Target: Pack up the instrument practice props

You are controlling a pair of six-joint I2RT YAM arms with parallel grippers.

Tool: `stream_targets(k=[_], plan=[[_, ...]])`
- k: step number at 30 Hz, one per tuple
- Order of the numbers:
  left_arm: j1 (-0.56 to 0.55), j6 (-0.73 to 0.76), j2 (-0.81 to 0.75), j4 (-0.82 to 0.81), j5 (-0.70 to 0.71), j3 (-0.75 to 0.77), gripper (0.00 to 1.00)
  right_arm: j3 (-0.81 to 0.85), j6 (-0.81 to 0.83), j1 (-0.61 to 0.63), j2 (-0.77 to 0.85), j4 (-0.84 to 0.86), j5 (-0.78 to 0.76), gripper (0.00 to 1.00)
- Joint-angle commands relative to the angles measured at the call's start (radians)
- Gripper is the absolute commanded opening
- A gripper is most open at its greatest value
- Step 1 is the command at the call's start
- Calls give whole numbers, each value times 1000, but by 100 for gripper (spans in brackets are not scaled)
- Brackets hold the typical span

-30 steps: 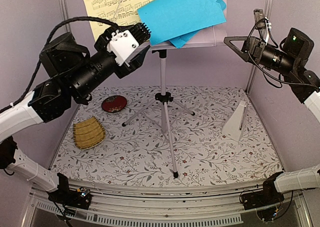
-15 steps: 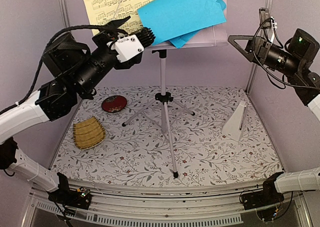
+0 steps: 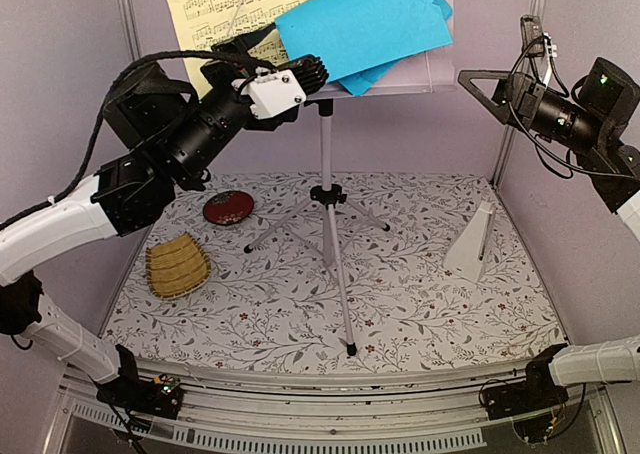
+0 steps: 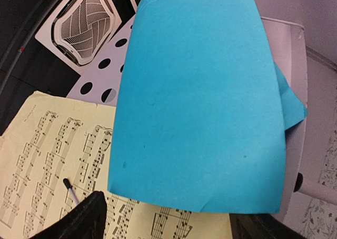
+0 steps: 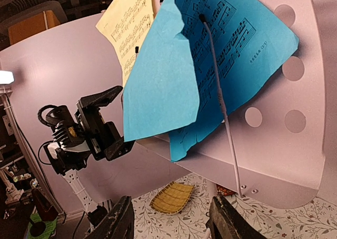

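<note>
The music stand (image 3: 327, 189) rises mid-table on silver tripod legs, its white perforated desk (image 5: 295, 107) at the top. On the desk lie blue music sheets (image 3: 360, 24), one curling forward, beside a pale-yellow sheet (image 3: 230, 9). My left gripper (image 3: 283, 59) is open at the lower left edge of the blue sheets (image 4: 200, 102), with the yellow sheet (image 4: 47, 165) just ahead of its fingers (image 4: 84, 218). My right gripper (image 3: 480, 79) hangs open in the air right of the desk, holding nothing. The white pyramid metronome (image 3: 473, 239) stands on the table at the right.
A round red dish (image 3: 228, 208) and a yellow woven bamboo tray (image 3: 178, 265) lie on the floral table at the left. Thin wire arms (image 5: 221, 102) press the sheets to the desk. Purple walls close in the back and sides.
My left gripper has risen slightly at the sheets' lower edge, and its jaws have spread wider. The right gripper has shifted slightly up and right.
</note>
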State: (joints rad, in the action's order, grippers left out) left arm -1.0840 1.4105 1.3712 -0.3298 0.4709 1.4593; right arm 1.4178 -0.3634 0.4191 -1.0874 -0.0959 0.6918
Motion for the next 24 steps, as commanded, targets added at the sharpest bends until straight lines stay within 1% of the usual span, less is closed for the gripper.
stream_targets(k=[1, 10, 14, 17, 22, 24], plan=[[9, -54, 21, 6, -77, 62, 83, -11, -11, 5, 1, 15, 19, 49], [9, -222, 16, 106, -204, 158, 84, -11, -6, 11, -21, -3, -5, 48], [10, -308, 51, 189, -248, 254, 84, 6, 7, 45, -36, -6, -41, 42], [9, -370, 93, 260, -262, 362, 81, 40, 31, 87, -48, -23, -76, 41], [10, -425, 145, 317, -284, 459, 74, 102, 57, 112, -77, -27, -124, 41], [11, -446, 167, 327, -277, 490, 69, 139, 70, 114, -95, -28, -134, 40]])
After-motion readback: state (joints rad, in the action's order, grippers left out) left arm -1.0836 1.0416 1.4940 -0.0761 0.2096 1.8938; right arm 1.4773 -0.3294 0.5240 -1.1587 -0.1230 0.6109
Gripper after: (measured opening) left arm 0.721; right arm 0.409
